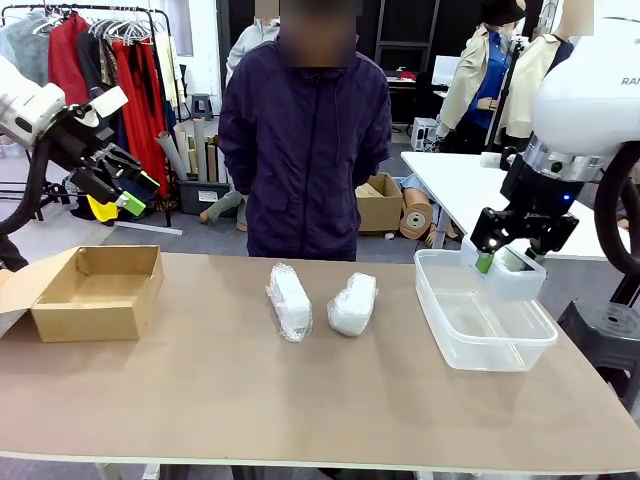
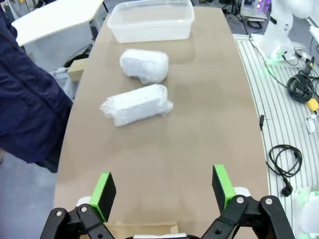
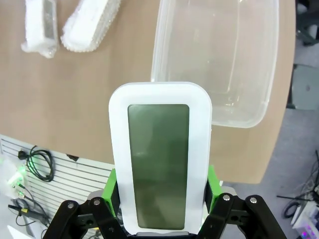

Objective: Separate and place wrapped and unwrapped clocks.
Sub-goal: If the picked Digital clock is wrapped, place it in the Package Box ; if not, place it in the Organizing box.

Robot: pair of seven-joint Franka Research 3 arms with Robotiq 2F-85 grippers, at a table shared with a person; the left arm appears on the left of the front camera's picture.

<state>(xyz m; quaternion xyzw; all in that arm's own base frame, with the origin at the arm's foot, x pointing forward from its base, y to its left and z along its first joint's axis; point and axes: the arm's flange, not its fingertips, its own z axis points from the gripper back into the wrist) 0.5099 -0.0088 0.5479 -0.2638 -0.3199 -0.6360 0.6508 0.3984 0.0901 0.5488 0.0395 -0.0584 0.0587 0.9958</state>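
My right gripper (image 1: 503,262) is shut on the bare white clock (image 3: 159,154), whose grey-green screen faces the right wrist camera. It hangs high above the near end of a clear plastic tub (image 1: 480,320). Two bubble-wrapped clocks lie side by side mid-table: one on the left (image 1: 289,300) and one on the right (image 1: 352,304). The left wrist view has them too, the nearer bundle (image 2: 137,104) and the farther bundle (image 2: 144,65). My left gripper (image 1: 122,185) is raised at the far left above the table, open, with nothing between its green pads (image 2: 105,191).
An open cardboard box (image 1: 95,290) sits at the table's left end. A person (image 1: 305,130) in a dark jacket stands at the far edge behind the bundles. The near half of the brown table (image 1: 300,400) is free.
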